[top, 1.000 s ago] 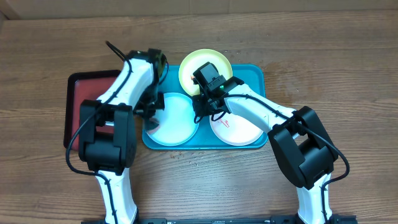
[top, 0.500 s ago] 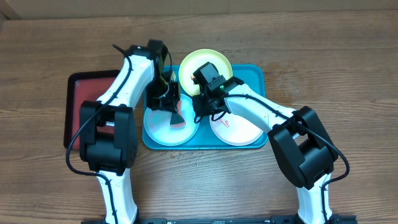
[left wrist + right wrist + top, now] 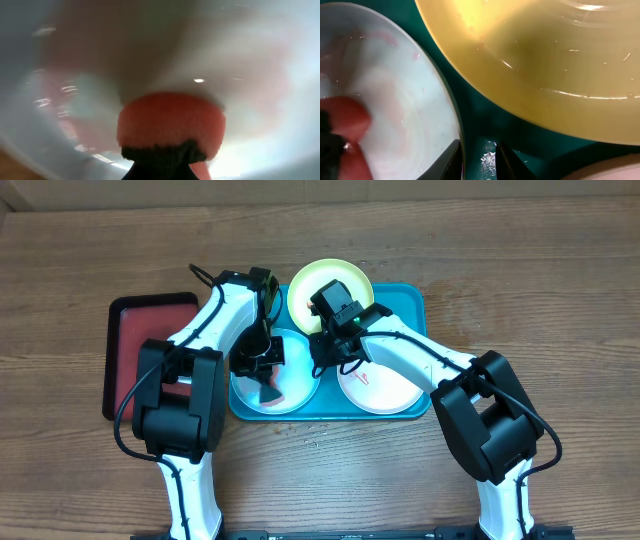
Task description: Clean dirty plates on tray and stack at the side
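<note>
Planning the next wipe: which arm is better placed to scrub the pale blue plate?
Left. The left gripper is shut on the red sponge, pressed onto the pale blue plate. The right gripper holds no sponge; it straddles that plate's rim.

The tray (image 3: 412, 300) is seen in teal. On it, a yellow-green plate (image 3: 305, 290) is shown at 12 o'clock, a pale blue plate (image 3: 300, 388) at 8 under a red sponge (image 3: 268, 392), and a red-streaked white plate (image 3: 390, 390) at 4.

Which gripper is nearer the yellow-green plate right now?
Right. The right gripper sits just beside the yellow-green plate. The left gripper is farther off, over the pale blue plate, holding a red sponge.
</note>
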`<move>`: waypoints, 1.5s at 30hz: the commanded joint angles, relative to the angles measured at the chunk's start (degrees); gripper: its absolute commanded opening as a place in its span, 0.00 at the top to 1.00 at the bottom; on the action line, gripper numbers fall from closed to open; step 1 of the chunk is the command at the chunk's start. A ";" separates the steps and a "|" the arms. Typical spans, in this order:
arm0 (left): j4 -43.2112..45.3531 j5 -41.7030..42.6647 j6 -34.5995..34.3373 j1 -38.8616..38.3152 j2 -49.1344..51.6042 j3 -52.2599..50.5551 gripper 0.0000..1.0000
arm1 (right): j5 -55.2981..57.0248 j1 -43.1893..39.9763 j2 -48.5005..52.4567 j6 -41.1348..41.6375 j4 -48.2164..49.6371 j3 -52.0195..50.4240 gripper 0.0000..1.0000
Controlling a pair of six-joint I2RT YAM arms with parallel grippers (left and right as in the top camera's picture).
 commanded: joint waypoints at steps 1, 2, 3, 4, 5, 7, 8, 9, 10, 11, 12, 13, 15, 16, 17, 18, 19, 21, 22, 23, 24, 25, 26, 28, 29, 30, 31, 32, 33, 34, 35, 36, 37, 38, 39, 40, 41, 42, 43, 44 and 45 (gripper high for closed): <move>-1.77 -12.94 -5.46 0.24 0.04 1.40 0.96 | 1.03 -0.31 -0.17 -0.02 0.35 -0.37 0.76; -2.64 -14.95 -6.36 0.24 0.04 2.23 0.96 | 1.03 -0.31 -0.17 -0.02 0.35 -0.37 0.76; -3.54 -16.87 -7.04 0.24 0.04 3.19 0.96 | 1.03 -0.31 -0.17 -0.02 0.35 -0.37 0.76; -4.42 -18.32 -7.61 0.24 0.04 4.15 0.96 | 1.03 -0.31 -0.17 -0.02 0.35 -0.37 0.76; -5.29 -19.61 -7.93 0.24 0.04 5.40 0.96 | 1.03 -0.31 -0.17 -0.02 0.35 -0.37 0.76; -6.80 -20.94 -7.93 0.24 0.04 8.15 0.96 | 1.03 -0.31 -0.17 -0.02 0.37 -0.37 0.76; -7.50 -20.94 -7.93 0.26 0.04 9.84 0.96 | 1.03 -0.31 -0.17 -0.02 0.37 -0.37 0.76; -7.91 -20.87 -7.93 0.28 0.04 11.26 0.96 | 1.03 -0.31 -0.17 -0.02 0.37 -0.37 0.76; -8.24 -20.61 -7.93 0.28 0.04 12.87 0.96 | 1.03 -0.31 -0.17 -0.04 0.37 -0.37 0.76; -8.50 -20.22 -7.96 0.28 0.04 14.25 0.96 | 1.03 -0.31 -0.17 -0.20 0.37 -0.37 0.76; -8.57 -19.52 -7.93 0.28 0.04 15.65 0.96 | 1.03 -0.31 -0.17 -0.20 0.35 -0.37 0.76; -8.55 -18.67 -7.93 0.31 0.04 16.61 0.96 | 1.03 -0.31 -0.17 -0.17 0.33 -0.37 0.76; -8.46 -16.24 -7.93 0.52 0.04 18.38 0.96 | 1.03 -0.31 -0.17 -0.17 0.17 -0.37 0.76; -8.13 -14.97 -7.93 0.79 0.04 18.73 0.96 | 1.03 -0.31 -0.17 -0.17 0.11 -0.37 0.76; -7.65 -13.46 -7.91 1.11 0.04 18.84 0.96 | 1.03 -0.31 -0.17 -0.17 0.07 -0.37 0.76; -7.06 -11.21 -7.91 1.55 0.04 18.84 0.96 | 1.03 -0.31 -0.17 -0.17 0.07 -0.37 0.76; -6.32 -8.61 -7.89 2.03 0.07 18.75 0.96 | 1.03 -0.31 -0.17 -0.17 0.11 -0.37 0.76; -4.13 -2.34 -7.19 2.71 0.09 17.90 0.96 | 1.03 -0.31 -0.17 -0.20 0.15 -0.37 0.76; -2.84 1.22 -5.99 2.84 0.09 17.38 0.96 | 1.03 -0.31 -0.17 -0.20 0.22 -0.37 0.76; -1.49 4.63 -4.31 2.86 0.09 16.70 0.96 | 1.03 -0.31 -0.17 -0.20 0.33 -0.37 0.76; -0.24 7.21 -2.89 2.84 0.09 15.96 0.96 | 1.03 -0.31 -0.17 -0.20 0.39 -0.37 0.76; 0.83 9.53 -1.68 2.62 0.09 15.21 0.96 | 1.03 -0.31 -0.17 -0.20 0.44 -0.37 0.76; 2.10 11.56 -0.90 2.23 0.09 14.27 0.96 | 1.03 -0.31 -0.17 -0.20 0.52 -0.37 0.76; 4.61 12.81 -0.81 1.31 0.09 12.24 0.96 | 1.03 -0.31 -0.17 -0.20 0.57 -0.37 0.76; 5.49 12.68 -0.83 0.94 0.09 11.34 0.96 | 1.03 -0.31 -0.17 -0.20 0.57 -0.37 0.76; 6.58 12.61 -0.85 0.66 0.13 10.32 0.96 | 1.03 -0.31 -0.17 -0.20 0.55 -0.37 0.76; 7.67 12.61 -1.11 0.46 0.15 9.14 0.96 | 1.03 -0.31 -0.17 -0.20 0.48 -0.37 0.76; 8.46 12.61 -1.66 0.33 0.15 8.13 0.96 | 1.03 -0.31 -0.17 -0.20 0.35 -0.37 0.76; 9.22 12.59 -2.49 0.28 0.15 6.93 0.96 | 1.03 -0.31 -0.17 -0.20 0.20 -0.37 0.76; 10.05 12.57 -3.30 0.28 0.17 5.68 0.96 | 1.03 -0.31 -0.17 -0.20 0.11 -0.37 0.76; 10.99 12.55 -3.48 0.28 0.17 4.52 0.96 | 1.03 -0.31 -0.17 -0.20 0.11 -0.37 0.76; 12.26 12.50 -3.45 0.28 0.17 3.15 0.96 | 1.03 -0.31 -0.17 -0.20 0.15 -0.37 0.76; 13.16 12.11 -3.45 0.28 0.17 2.08 0.96 | 1.03 -0.31 -0.17 -0.20 0.22 -0.37 0.76; 14.25 11.32 -3.45 0.28 0.17 0.76 0.96 | 1.03 -0.31 -0.17 -0.20 0.33 -0.37 0.76; 15.34 9.99 -3.45 0.28 0.17 -0.52 0.96 | 1.03 -0.31 -0.17 -0.20 0.37 -0.37 0.76; 15.82 7.67 -3.48 0.31 0.17 -1.57 0.96 | 1.03 -0.31 -0.17 -0.20 0.37 -0.37 0.76; 15.78 5.27 -3.48 0.35 0.17 -2.08 0.96 | 1.03 -0.31 -0.17 -0.20 0.33 -0.37 0.76; 15.69 2.45 -3.48 0.44 0.17 -2.45 0.96 | 1.03 -0.31 -0.17 -0.20 0.31 -0.37 0.76; 15.13 -1.07 -3.48 0.61 0.17 -2.54 0.96 | 1.03 -0.31 -0.17 -0.20 0.26 -0.37 0.76; 14.78 -3.98 -3.45 0.87 0.17 -2.51 0.96 | 1.03 -0.31 -0.17 -0.20 0.13 -0.37 0.76; 14.32 -7.06 -3.43 1.18 0.15 -2.49 0.96 | 1.03 -0.31 -0.17 -0.20 0.07 -0.37 0.76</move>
